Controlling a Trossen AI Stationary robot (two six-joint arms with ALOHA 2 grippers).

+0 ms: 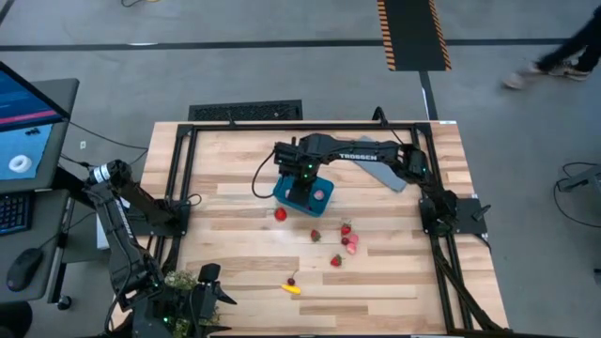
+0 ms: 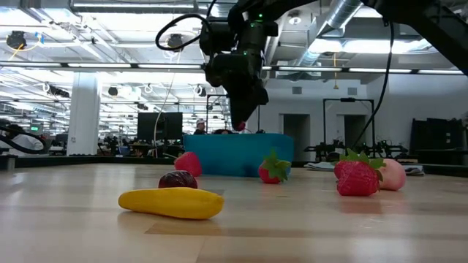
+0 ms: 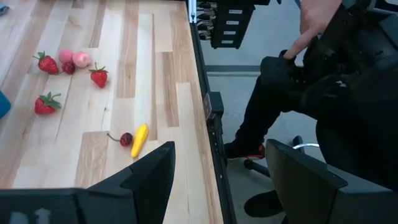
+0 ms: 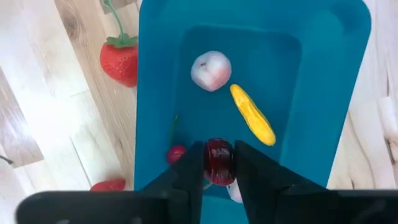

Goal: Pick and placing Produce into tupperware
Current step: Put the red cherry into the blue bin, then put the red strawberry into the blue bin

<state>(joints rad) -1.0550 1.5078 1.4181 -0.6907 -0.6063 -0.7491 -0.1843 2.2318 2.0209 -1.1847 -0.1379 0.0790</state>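
The teal tupperware stands mid-table, seen from above in the right wrist view. In it lie a pale pink round piece, a yellow piece and a small red piece. My right gripper hangs over its near end, shut on a dark red cherry. Loose produce lies on the wood: strawberries, a pink piece, a yellow piece beside a cherry. My left gripper waits open at the near left corner. My right gripper pinches the dark red cherry by its two opposite sides between its two fingers. The fingers come from above, pointing down. The cherry hangs at the fingertips, just above the tupperware's rim and clear of its floor.
A flat grey lid lies at the far right under the right arm. A green leafy plant sits by my left gripper. A black frame runs round the table. A seated person is beyond the table's near edge.
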